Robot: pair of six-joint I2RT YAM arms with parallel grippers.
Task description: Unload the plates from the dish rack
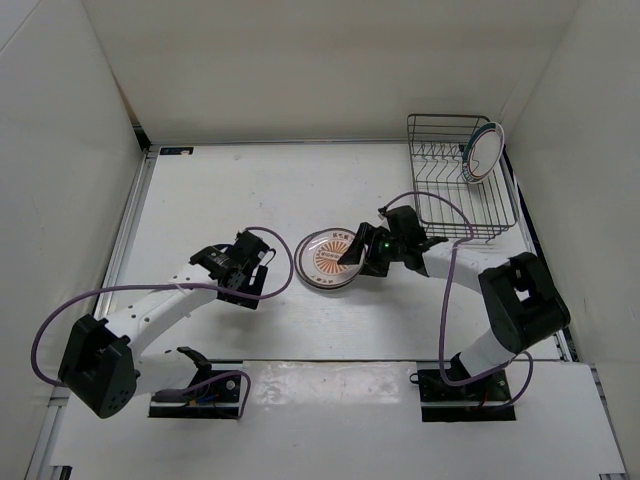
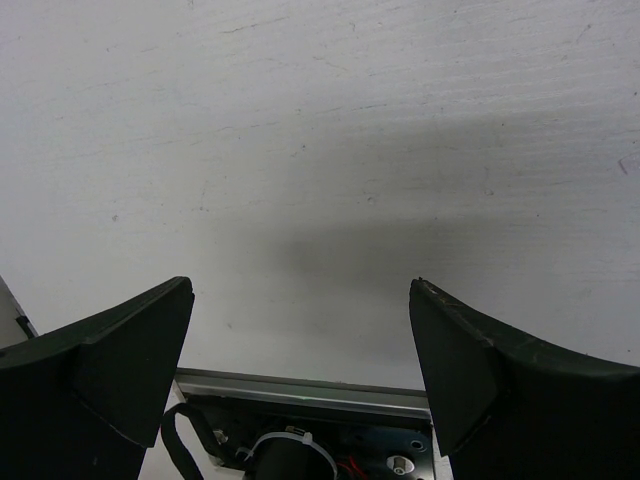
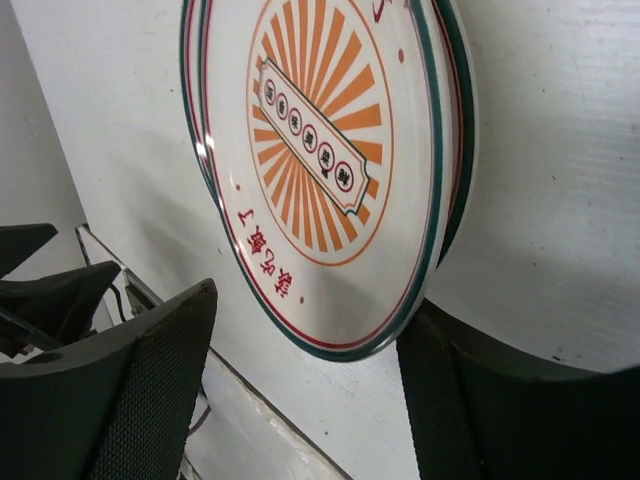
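Note:
The sunburst plate (image 1: 326,260) lies on the white table at the middle; in the right wrist view (image 3: 320,150) its orange rays and red-green rim fill the frame. My right gripper (image 1: 354,256) is open, with the plate's near rim between its fingers (image 3: 130,390); the right finger sits against the rim and the left one stands apart. The dark-rimmed plate (image 1: 483,153) stands upright in the far right corner of the black wire dish rack (image 1: 445,215). My left gripper (image 1: 243,280) is open and empty, left of the sunburst plate; in the left wrist view (image 2: 300,350) it holds nothing.
White walls enclose the table on the left, back and right. The rack stands at the back right, against the right wall. The arm bases and purple cables (image 1: 448,300) sit at the near edge. A metal base plate (image 2: 310,420) shows under the left gripper.

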